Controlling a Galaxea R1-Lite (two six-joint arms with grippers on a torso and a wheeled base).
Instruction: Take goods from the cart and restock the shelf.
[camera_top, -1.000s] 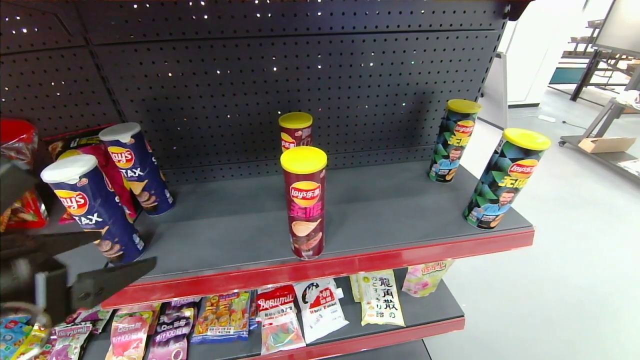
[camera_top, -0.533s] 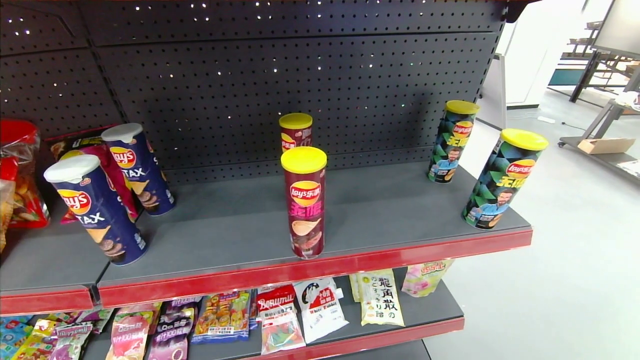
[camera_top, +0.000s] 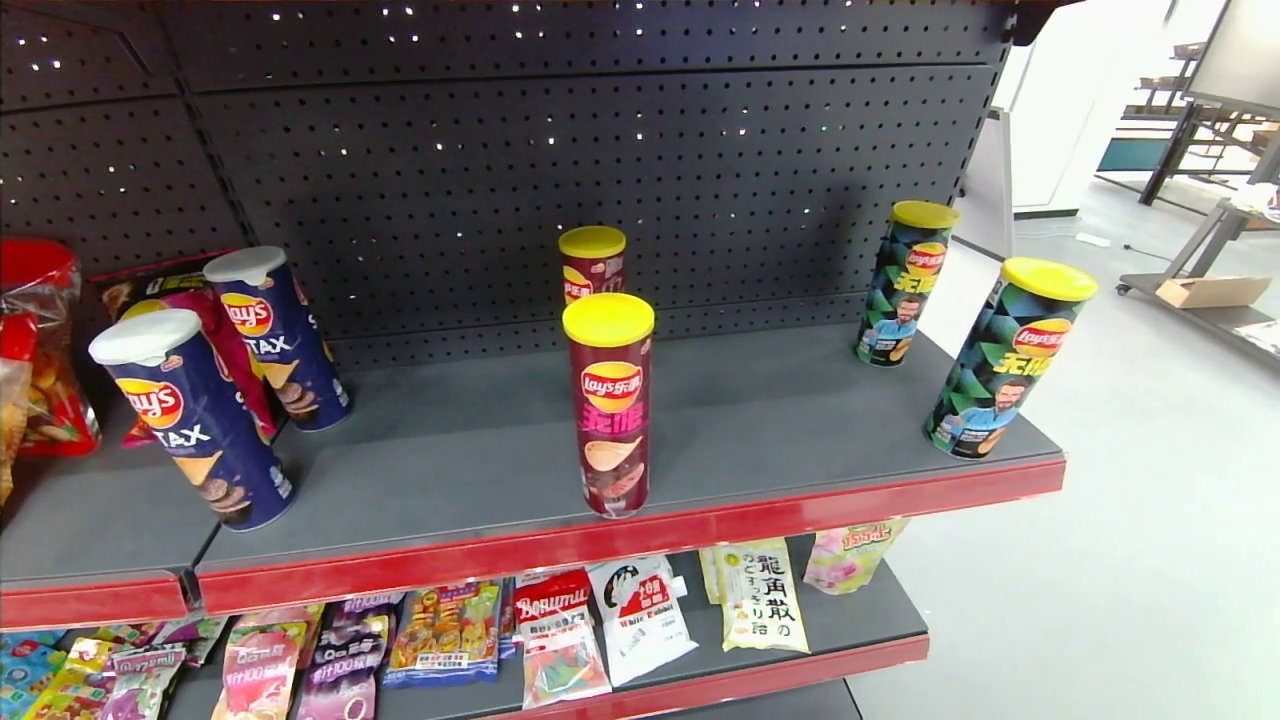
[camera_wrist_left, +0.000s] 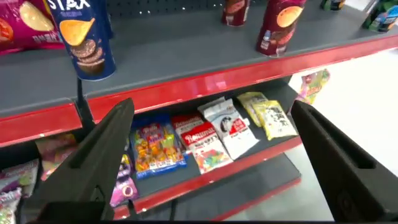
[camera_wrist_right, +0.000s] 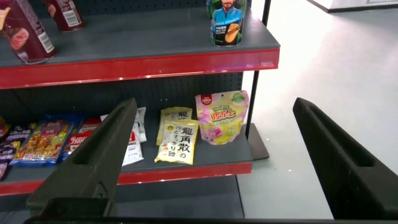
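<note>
Pegboard of dark perforated metal backs the upper shelf, a grey deck with a red front lip.

Six chip cans stand upright on this shelf in three pairs, one can behind the other, the pairs well apart.
- Nine o'clock: front blue can and rear blue can. Both have white lids, a round red-and-yellow logo, white lettering and pictured chips.
- Centre: front maroon can at the lip, rear maroon can close to the pegboard. Both have yellow lids, the same round logo and pink characters.
- Three o'clock: front green can near the shelf's corner, rear green can farther back. Both have yellow lids, a green-and-black geometric pattern and a pictured man.

A red bag sits at the nine o'clock edge. A magenta bag stands just behind the blue cans.

At six o'clock, the lower shelf carries a row of flat snack packets, brightly printed, several with East Asian characters. Grey floor lies at four o'clock.

The left claw hangs in front of the shelving toward the nine o'clock side, spread wide, with nothing between its fingers. The right claw hangs before the three o'clock end, equally wide and holding nothing. Neither touches any goods.
</note>
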